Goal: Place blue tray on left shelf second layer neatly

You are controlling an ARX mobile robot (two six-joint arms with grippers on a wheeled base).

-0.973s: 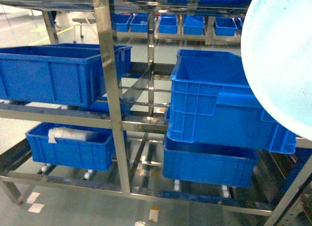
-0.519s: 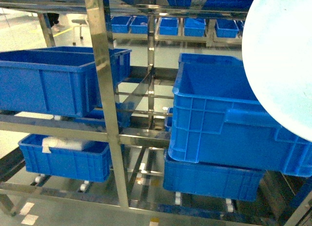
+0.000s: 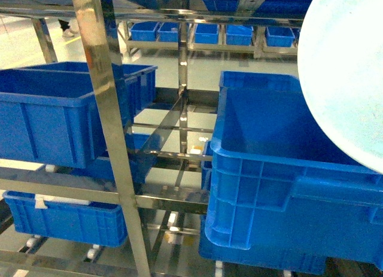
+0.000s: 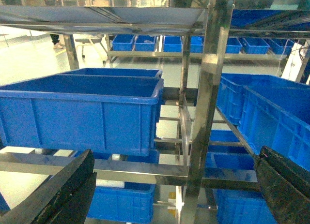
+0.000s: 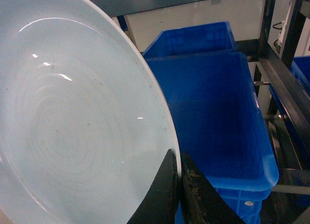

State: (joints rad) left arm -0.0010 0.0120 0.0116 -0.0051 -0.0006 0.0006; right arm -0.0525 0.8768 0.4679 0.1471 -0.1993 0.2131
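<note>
Our right gripper point(image 5: 177, 183) pinches the rim of the blue tray point(image 5: 72, 122) between two dark fingers point(image 5: 162, 195), one on each face of the edge. The tray is smooth, glossy and pale sky-blue, a shallow rounded dish with faint concentric rings and small bright glints. In the head view it stands nearly on edge and fills the upper right corner point(image 3: 347, 73), held up in front of the rack and resting on no shelf.

Our left gripper point(image 4: 174, 185) is spread wide and holds nothing; its dark, rough-textured fingers point(image 4: 63, 195) sit at the bottom corners of its wrist view.

Below and behind the tray is a deep-blue ribbed right crate point(image 3: 287, 193), open-topped, its inside bare as far as we can see. Another crate of the same kind point(image 5: 193, 37) sits just behind it.

The left shelf second layer point(image 3: 66, 190) is shiny stainless steel, with flat rails and a mirror-like upright post point(image 3: 114, 145). A large blue left crate point(image 3: 54, 115) occupies it; what it holds is hidden. Open space lies between this crate and the right crate, crossed by thin steel rails.

On the tier below, a lower crate point(image 3: 66, 217) carries a white label. Small blue bins point(image 3: 206, 33) line a far rack.
</note>
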